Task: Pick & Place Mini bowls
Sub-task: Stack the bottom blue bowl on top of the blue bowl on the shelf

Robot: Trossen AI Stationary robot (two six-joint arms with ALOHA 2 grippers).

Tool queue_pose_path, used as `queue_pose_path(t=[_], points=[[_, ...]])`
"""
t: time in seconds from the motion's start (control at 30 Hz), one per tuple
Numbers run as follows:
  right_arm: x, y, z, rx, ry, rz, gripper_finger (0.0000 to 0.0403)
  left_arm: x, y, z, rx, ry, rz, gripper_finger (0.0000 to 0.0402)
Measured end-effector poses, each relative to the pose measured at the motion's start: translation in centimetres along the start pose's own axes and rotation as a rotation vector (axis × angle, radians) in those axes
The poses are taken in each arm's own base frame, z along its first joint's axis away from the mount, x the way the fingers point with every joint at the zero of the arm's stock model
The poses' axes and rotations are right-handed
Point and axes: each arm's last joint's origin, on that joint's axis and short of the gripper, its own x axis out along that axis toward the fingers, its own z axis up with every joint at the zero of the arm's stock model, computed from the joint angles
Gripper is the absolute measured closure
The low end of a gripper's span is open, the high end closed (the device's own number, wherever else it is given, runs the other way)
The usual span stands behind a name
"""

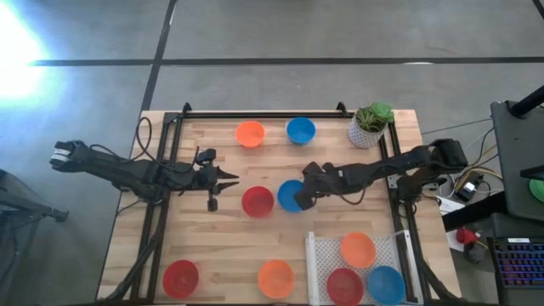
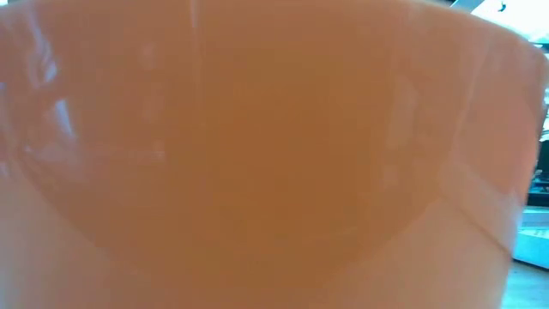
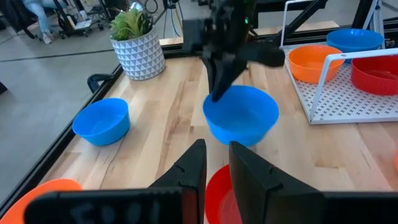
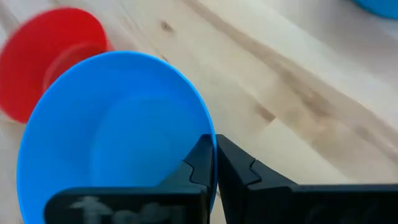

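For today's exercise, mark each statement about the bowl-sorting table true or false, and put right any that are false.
1. The right hand is shut on the rim of a blue bowl. True.
2. The white rack holds four bowls. False: it holds three, the orange bowl, the red bowl and the blue rack bowl.
3. The left hand grips a red bowl. False: it holds nothing and sits beside the middle red bowl.
4. The potted plant stands at a far corner of the table. True.
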Motion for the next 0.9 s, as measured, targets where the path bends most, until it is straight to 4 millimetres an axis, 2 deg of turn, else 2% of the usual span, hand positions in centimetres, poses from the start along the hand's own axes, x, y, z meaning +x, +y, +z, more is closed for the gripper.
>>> queue_pose_path(t=[0.27,0.4,0.63,0.9], points=[[-5.3,-1.8,0.9,0.007,-0.007,0.018,0.0394,0.0,0.0,0.0,0.0,0.0,0.0,0.0337],[-7.8,-2.6,0.8,0.036,0.03,0.083,0.0394,0.0,0.0,0.0,-0.001,-0.001,0.0,0.0337],[-10.2,-2.5,-1.0,0.013,0.2,0.203,0.0394,0.0,0.0,0.0,-0.002,-0.001,0.0,0.0337],[-12.1,-1.2,-3.9,-0.143,0.411,0.363,0.0394,0.0,0.0,0.0,-0.003,-0.004,0.0,0.0337]])
